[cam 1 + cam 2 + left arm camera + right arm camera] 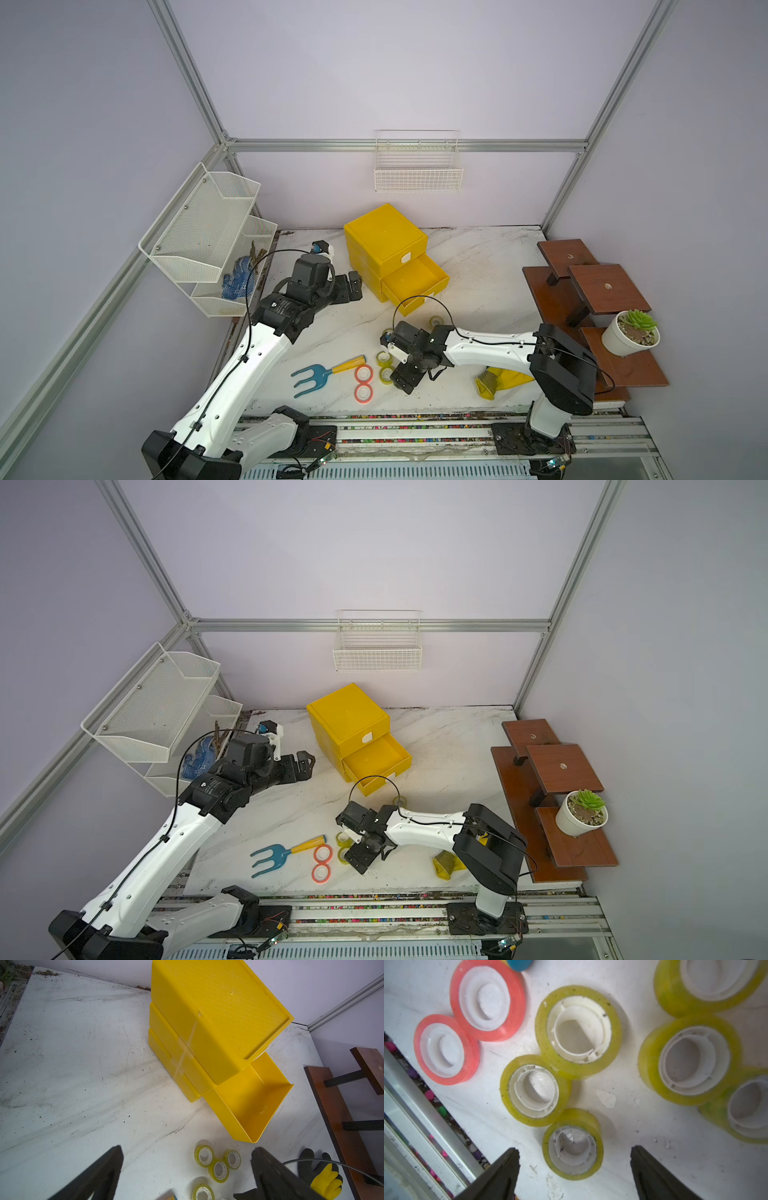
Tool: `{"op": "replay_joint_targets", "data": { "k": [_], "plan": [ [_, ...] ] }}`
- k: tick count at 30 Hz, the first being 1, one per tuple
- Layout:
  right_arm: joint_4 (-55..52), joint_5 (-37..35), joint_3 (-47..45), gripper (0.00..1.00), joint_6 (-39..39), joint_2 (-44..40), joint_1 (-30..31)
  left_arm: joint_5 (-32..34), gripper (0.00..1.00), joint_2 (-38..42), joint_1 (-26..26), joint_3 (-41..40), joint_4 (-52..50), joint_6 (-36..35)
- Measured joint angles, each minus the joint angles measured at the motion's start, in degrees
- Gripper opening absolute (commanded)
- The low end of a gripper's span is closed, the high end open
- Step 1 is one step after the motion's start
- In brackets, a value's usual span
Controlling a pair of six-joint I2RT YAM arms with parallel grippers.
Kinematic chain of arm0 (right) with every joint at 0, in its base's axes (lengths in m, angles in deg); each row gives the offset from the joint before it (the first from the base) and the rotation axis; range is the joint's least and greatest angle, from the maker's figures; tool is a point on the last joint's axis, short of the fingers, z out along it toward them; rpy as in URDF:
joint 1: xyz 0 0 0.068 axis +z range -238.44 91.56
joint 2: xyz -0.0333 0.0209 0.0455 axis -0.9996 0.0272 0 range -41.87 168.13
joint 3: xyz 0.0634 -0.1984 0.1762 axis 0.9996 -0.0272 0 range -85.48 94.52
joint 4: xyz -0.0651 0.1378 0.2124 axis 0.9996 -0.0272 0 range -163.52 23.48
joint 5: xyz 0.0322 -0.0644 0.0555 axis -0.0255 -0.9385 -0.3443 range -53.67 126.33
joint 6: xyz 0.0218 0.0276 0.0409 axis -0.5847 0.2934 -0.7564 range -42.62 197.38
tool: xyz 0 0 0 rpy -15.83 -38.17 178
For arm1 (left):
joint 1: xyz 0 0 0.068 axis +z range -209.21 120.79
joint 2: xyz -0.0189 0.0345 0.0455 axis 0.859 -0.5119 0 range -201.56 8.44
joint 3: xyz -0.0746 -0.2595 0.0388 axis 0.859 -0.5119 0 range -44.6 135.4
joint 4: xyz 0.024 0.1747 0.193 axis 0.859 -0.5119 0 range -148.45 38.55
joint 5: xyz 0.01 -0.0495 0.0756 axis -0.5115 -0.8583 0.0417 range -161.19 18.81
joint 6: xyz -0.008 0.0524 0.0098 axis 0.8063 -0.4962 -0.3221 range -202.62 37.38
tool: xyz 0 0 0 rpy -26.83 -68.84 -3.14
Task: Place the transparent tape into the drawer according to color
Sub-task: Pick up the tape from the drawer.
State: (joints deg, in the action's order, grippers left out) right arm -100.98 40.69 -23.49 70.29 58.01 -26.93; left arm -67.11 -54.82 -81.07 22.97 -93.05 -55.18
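Hanging with jaws spread wide and nothing between them, left end effector [355,286] sits just left of yellow drawer cabinet [384,237]. White mesh rack [199,224], further left of it, holds a blue glove [237,280] in its lower tier. Pulled-out drawer [415,280] to its right shows only bare yellow floor.

Right end effector [575,1150]: jaws apart, released. One yellow-green roll [572,1144] of the transparent tape lies between them, gaps either side. More yellow-green rolls flat on the surface [623,1126] near it. Two flatter pink rolls [518,1001] to its left. See-through film, white cores.
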Motion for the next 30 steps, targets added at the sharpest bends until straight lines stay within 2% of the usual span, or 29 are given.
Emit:
{"op": "replay_joint_targets", "data": {
  "k": [7, 8, 13, 17, 21, 25, 30],
  "plan": [
    [-0.02, -3.63, 1.22, 0.68, 0.22, 3.23, 1.92, 0.02, 1.0, 0.0, 0.0, -0.63, 0.37, 0.0],
    [0.0, -3.8, 1.22, 0.59, 0.22, 3.28, 1.92, 0.02, 1.0, 0.0, 0.0, -0.85, 0.31, 0.0],
    [0.57, -4.17, 1.2, 0.43, 0.11, 3.43, 1.9, 0.02, 1.0, -0.11, 0.0, -0.96, 0.31, 0.0],
    [1.11, -3.72, 0.39, 0.39, -0.17, 2.62, 1.57, 0.02, 1.0, -0.11, 0.0, -0.96, 0.33, 0.0],
    [1.29, -0.46, -1.18, 0.38, -0.76, -2.03, -0.39, 0.02, 1.0, -0.07, 0.0, -2.08, 0.92, 0.0],
    [1.75, 2.19, -0.63, 0.38, -1.64, -10.32, -4.98, -0.02, 1.0, -0.07, 0.0, -4.35, 1.2, 0.0],
    [4.22, 1.88, 4.42, 0.39, -2.84, -19.15, -12.09, -0.46, 1.0, -0.04, 0.0, -5.73, 1.25, 0.02]
  ]
}}
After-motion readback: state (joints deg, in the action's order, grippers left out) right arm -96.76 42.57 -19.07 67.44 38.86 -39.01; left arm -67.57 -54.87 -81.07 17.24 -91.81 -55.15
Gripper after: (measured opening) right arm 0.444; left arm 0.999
